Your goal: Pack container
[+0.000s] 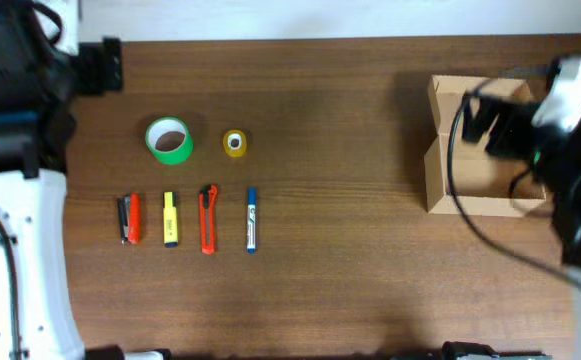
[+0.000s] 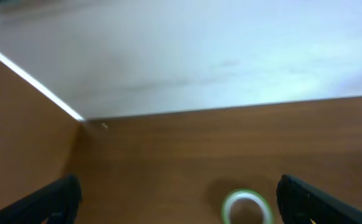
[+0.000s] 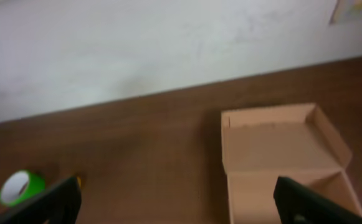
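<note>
The container (image 1: 475, 180) is an open brown cardboard box at the table's right side, its flap lid folded back toward the far edge. It also shows in the right wrist view (image 3: 274, 146), and what shows of its inside looks empty. My right gripper (image 1: 490, 125) hovers over the box. In its own view the fingers (image 3: 177, 205) are spread wide and hold nothing. My left gripper (image 1: 100, 65) is at the far left, open and empty (image 2: 181, 208), above the table and away from all items.
A green tape roll (image 1: 169, 140) (image 2: 247, 207) (image 3: 20, 186) and a small yellow tape roll (image 1: 234, 143) lie left of centre. In front of them lie a red and black tool (image 1: 129, 218), a yellow highlighter (image 1: 170, 219), an orange cutter (image 1: 208, 218) and a blue marker (image 1: 251, 219).
</note>
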Robot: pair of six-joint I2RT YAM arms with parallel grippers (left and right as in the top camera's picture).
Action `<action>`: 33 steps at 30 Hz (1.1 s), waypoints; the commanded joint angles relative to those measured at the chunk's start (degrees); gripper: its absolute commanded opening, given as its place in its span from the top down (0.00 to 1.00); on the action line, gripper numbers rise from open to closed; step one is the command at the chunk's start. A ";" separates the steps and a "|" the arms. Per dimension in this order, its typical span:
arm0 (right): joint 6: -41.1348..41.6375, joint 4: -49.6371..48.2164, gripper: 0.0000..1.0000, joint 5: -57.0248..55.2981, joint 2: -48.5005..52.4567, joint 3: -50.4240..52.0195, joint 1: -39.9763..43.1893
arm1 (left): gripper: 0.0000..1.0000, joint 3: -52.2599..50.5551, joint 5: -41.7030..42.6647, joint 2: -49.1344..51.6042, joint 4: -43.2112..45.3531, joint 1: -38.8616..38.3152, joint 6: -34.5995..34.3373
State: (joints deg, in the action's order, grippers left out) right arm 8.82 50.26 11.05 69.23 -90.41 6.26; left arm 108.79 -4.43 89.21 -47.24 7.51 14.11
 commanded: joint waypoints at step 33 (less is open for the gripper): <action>-1.03 19.43 0.32 -9.90 45.33 -9.99 -0.24 | 0.00 2.25 10.14 18.16 -5.35 14.36 4.87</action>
State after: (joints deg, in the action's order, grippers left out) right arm 7.40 69.28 4.67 114.08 -100.07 6.26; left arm 110.39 7.01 106.28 -52.93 21.78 18.09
